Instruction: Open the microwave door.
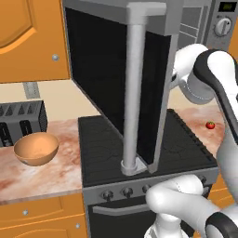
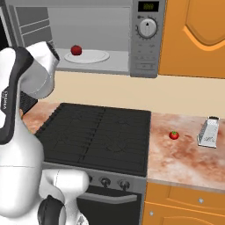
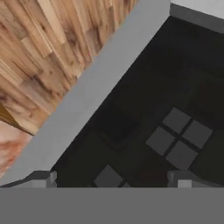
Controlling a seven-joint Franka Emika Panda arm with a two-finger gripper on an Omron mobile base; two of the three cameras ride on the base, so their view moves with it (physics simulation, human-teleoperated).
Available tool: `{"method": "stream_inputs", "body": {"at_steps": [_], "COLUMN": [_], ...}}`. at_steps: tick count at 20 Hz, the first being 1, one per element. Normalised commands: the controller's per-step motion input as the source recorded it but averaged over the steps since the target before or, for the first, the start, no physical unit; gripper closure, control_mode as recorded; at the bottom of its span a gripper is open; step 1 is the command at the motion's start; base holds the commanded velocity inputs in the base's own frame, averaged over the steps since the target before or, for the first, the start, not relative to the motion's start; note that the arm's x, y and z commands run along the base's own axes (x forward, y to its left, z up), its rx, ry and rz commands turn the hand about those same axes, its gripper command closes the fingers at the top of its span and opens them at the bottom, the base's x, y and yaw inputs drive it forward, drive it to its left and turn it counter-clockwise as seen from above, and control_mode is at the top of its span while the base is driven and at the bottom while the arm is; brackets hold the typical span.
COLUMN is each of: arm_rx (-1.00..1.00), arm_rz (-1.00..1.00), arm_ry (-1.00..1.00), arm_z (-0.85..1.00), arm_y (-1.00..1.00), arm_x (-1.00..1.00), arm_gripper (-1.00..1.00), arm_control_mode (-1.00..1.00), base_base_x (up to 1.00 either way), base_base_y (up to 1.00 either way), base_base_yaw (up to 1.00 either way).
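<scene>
- Hand [image 3: 113, 177]: fingers apart w/ nothing between them; two tips [image 3: 41, 178] sit at the bottom of the hand view, facing dark glass.
- Just ahead of the tips: door [image 1: 116, 79], its dark window w/ grey frame running diagonally from 7 to 1 o'clock. Contact can't be told; the tips look very near the glass, on the inner face.
- Left base view: door swung well out, seen at a slant, hanging over the stove [image 2: 99, 134]. Arm reaches behind it at 3 o'clock, so the hand is on the cavity side.
- Handle [image 1: 134, 88]: long grey bar, upright down the door's free edge, foot at 6 o'clock.
- Right base view: cavity open, plate [image 2: 87, 56] w/ apple [image 2: 76, 50] inside; control panel [image 2: 147, 37] at 1 o'clock.
- Handling, my guess: door is stiff, rigid panel on a hinge, light to swing, moves in an arc only. Glass is smooth, so pushing flat w/ tips may slide; frame edge gives a surer push.
- Best hold: the bar, mid-length, fingers across it. Far from hinge, so least effort.
- Task not done yet; door seems only part open.
- Table [image 2: 184, 154]: tomato [image 2: 174, 135], grater [image 2: 208, 132] at 3 o'clock; bowl [image 1: 36, 148], toaster [image 1: 22, 120] at 9 in the left view.
</scene>
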Motion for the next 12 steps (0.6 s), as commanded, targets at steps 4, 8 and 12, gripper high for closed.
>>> {"method": "stream_inputs", "body": {"at_steps": [4,8,12], "arm_rx": [0.00,0.00,0.00], "arm_rz": [0.00,0.00,0.00], "arm_ry": [-0.18,-0.16,-0.16], "arm_z": [-0.17,-0.17,-0.16], "arm_y": [1.00,1.00,1.00], "arm_x": [0.46,0.58,0.63], "arm_gripper": [-1.00,-1.00,-1.00], "arm_control_mode": [-1.00,-1.00,-1.00], "base_base_x": [0.00,0.00,0.00], "base_base_y": [0.00,0.00,0.00], "base_base_yaw": [0.00,0.00,0.00]}}
